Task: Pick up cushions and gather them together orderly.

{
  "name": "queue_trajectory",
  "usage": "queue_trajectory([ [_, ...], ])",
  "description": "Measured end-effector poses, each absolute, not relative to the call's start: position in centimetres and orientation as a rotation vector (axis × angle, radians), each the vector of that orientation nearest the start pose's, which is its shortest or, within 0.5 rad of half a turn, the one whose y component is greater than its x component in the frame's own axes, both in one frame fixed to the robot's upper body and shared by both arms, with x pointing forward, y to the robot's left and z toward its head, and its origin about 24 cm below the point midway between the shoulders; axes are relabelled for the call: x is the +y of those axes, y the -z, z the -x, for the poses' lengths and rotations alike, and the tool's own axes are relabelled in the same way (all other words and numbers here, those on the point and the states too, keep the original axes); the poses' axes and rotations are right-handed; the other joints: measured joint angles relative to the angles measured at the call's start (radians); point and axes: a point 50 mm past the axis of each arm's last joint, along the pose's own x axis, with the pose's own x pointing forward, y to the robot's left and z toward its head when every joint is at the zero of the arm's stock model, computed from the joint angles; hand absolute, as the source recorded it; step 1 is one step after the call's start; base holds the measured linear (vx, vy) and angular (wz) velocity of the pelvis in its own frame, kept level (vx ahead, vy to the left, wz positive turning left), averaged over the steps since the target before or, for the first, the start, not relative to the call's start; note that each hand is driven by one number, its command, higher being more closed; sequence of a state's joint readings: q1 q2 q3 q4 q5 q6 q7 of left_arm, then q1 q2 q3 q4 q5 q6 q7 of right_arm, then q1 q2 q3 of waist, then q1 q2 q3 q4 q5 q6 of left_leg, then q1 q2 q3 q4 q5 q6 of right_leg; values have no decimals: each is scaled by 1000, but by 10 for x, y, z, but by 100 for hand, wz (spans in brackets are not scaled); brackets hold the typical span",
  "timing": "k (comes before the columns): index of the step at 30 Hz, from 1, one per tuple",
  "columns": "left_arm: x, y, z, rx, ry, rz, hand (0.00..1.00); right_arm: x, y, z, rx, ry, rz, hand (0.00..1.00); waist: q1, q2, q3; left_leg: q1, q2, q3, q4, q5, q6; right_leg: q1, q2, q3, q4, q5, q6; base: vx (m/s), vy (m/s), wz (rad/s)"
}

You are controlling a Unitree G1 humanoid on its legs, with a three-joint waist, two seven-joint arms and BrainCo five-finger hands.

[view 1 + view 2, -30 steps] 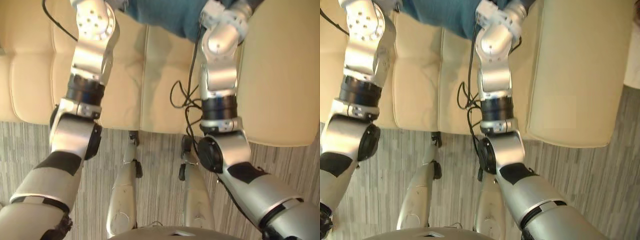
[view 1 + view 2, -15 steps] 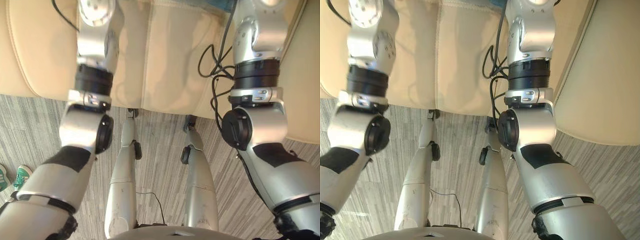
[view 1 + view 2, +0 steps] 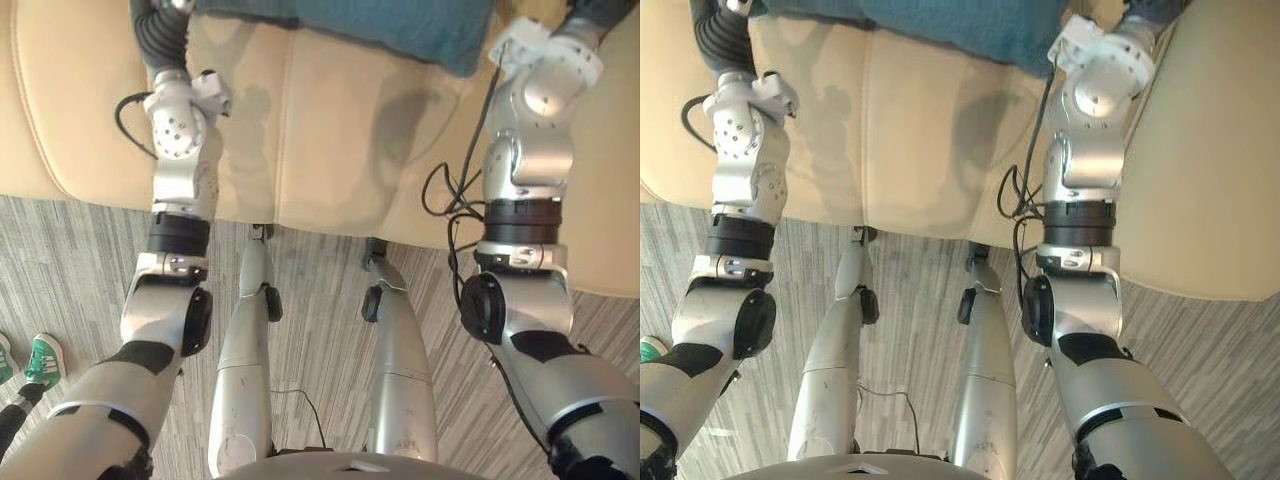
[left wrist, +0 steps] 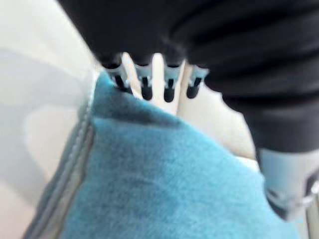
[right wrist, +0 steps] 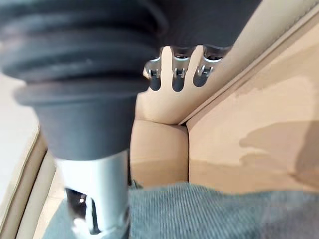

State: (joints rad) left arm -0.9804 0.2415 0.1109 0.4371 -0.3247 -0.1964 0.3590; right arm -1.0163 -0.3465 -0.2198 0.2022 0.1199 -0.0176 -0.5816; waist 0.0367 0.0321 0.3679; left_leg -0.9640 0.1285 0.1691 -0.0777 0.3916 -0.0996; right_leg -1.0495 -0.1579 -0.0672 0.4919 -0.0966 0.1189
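Both left hand (image 4: 146, 85) and right hand (image 5: 175, 78) flank plush teal cushion (image 3: 350, 20); fingers' (image 4: 169, 89) grip unclear.

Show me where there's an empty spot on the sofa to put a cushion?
The sofa seat is bare in the middle, from the teal cushion forward to its front edge. The armrest on the right is bare too. It is crowded at the back, where the teal cushion lies.

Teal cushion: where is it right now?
The teal cushion lies on the cream sofa, at the top centre of the eye views; the left wrist view shows it close by the left hand.
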Motion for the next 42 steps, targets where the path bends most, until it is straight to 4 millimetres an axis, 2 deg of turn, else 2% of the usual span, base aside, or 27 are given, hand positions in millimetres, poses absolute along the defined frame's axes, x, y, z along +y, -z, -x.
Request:
queue_trajectory([
  [1,179,-273,-370,-684,-261,286,0,-222,-327,-331,-857,602,-160,0,-1,-1,0,13,3,0,0,0,0,10,3,-1,3,-2,-3,-20,-201,-1],
  [4,201,-253,-359,-673,-290,252,0,-246,-291,-321,-810,626,-105,0,-9,-1,-1,96,11,3,0,0,0,84,10,-3,23,-26,-13,-30,-204,3],
  [7,226,-231,-339,-674,-338,221,0,-258,-255,-306,-768,602,-88,0,-11,-1,-1,171,22,4,0,-21,-5,149,23,-3,29,-44,-20,-43,-173,-9],
  [10,244,-180,-316,-571,-400,213,0,-257,-206,-284,-678,570,-125,0,-22,-2,-5,257,26,6,0,-44,10,233,27,-8,33,-60,-23,-12,-101,0],
  [11,246,-156,-307,-501,-411,209,0,-255,-189,-275,-639,555,-124,0,-23,-4,-11,289,25,9,0,-56,10,266,25,-10,33,-68,-25,11,-96,7],
  [12,246,-144,-302,-469,-414,209,0,-254,-181,-271,-619,551,-123,0,-23,-6,-13,306,23,9,0,-58,9,283,25,-10,33,-71,-24,22,-115,9],
  [13,245,-109,-285,-359,-427,211,0,-247,-154,-262,-530,522,-113,0,-25,-14,-42,345,21,10,0,-73,15,321,23,-11,28,-82,-23,30,-96,6],
  [14,244,-85,-272,-277,-437,209,0,-243,-134,-256,-456,501,-95,0,-21,-21,-61,377,21,13,0,-85,9,356,23,-12,20,-86,-24,38,-95,4],
  [15,243,-74,-266,-237,-439,210,0,-239,-124,-253,-420,488,-86,0,-20,-24,-69,397,22,15,0,-89,12,379,23,-13,13,-87,-25,90,-103,2],
  [16,236,-35,-239,-88,-436,195,0,-227,-91,-239,-291,440,-71,0,-18,-33,-103,472,22,17,0,-106,9,466,20,-20,-10,-97,-25,77,-85,4],
  [18,229,-15,-226,-2,-418,187,0,-222,-72,-230,-211,422,-54,0,-14,-34,-128,513,22,19,0,-120,10,514,20,-24,-30,-99,-23,89,-54,2],
  [19,221,9,-210,112,-398,170,0,-215,-45,-220,-91,398,-3,0,-10,-37,-157,569,22,23,0,-135,10,583,21,-27,-56,-101,-21,111,-38,-2],
  [21,212,36,-194,247,-368,155,0,-209,-12,-210,53,372,36,0,-7,-44,-185,635,22,36,0,-153,6,649,24,-23,-79,-103,-19,97,-35,-9],
  [22,209,43,-190,282,-360,151,0,-207,-3,-207,95,364,44,0,-7,-46,-195,649,22,39,0,-156,3,664,25,-23,-88,-103,-19,95,-15,-15],
  [24,196,75,-173,452,-315,130,0,-201,40,-190,303,347,73,0,-6,-48,-248,707,25,53,0,-176,2,736,27,-21,-130,-99,-17,81,4,-13],
  [25,194,81,-169,483,-307,123,0,-200,48,-186,343,343,78,0,-7,-48,-256,720,25,54,0,-179,0,752,28,-21,-141,-97,-17,74,5,-12],
  [26,189,96,-160,571,-284,99,0,-198,69,-175,450,339,77,0,-9,-47,-280,747,28,59,0,-188,-4,791,33,-20,-173,-87,-15,82,8,-10],
  [27,186,107,-152,631,-277,90,0,-198,82,-167,519,343,73,0,-8,-46,-299,763,30,63,0,-193,-7,816,37,-19,-199,-79,-15,79,9,-11],
  [28,185,111,-149,659,-273,84,0,-199,88,-164,554,347,70,0,-7,-46,-305,770,30,64,0,-196,-6,828,38,-17,-211,-75,-13,73,13,-13],
  [29,183,123,-139,737,-269,77,0,-201,107,-150,666,364,62,0,-8,-46,-321,789,31,70,-1,-204,-9,857,42,-10,-245,-60,-10,65,19,-20],
  [30,182,131,-132,790,-269,77,0,-202,116,-144,728,375,55,0,-7,-45,-324,808,30,76,-1,-210,-9,882,43,0,-273,-48,-9,57,22,-23],
  [34,183,144,-116,898,-249,32,0,-203,138,-121,887,398,37,0,-16,-43,-332,849,22,79,-1,-225,-8,957,41,7,-359,-9,2,53,30,-9],
  [36,192,147,-111,933,-246,-13,0,-202,147,-109,961,404,30,0,-17,-44,-332,874,20,88,-2,-229,-11,987,41,25,-382,3,4,37,24,-17],
  [39,198,150,-105,964,-233,-67,0,-203,148,-110,976,407,28,0,-21,-43,-330,899,20,122,-2,-236,-11,987,43,63,-388,14,5,9,14,-37],
  [42,199,149,-112,953,-225,-91,0,-203,144,-127,942,400,26,0,-21,-51,-296,913,22,184,-1,-239,-9,965,48,131,-398,51,8,-63,22,-64],
])
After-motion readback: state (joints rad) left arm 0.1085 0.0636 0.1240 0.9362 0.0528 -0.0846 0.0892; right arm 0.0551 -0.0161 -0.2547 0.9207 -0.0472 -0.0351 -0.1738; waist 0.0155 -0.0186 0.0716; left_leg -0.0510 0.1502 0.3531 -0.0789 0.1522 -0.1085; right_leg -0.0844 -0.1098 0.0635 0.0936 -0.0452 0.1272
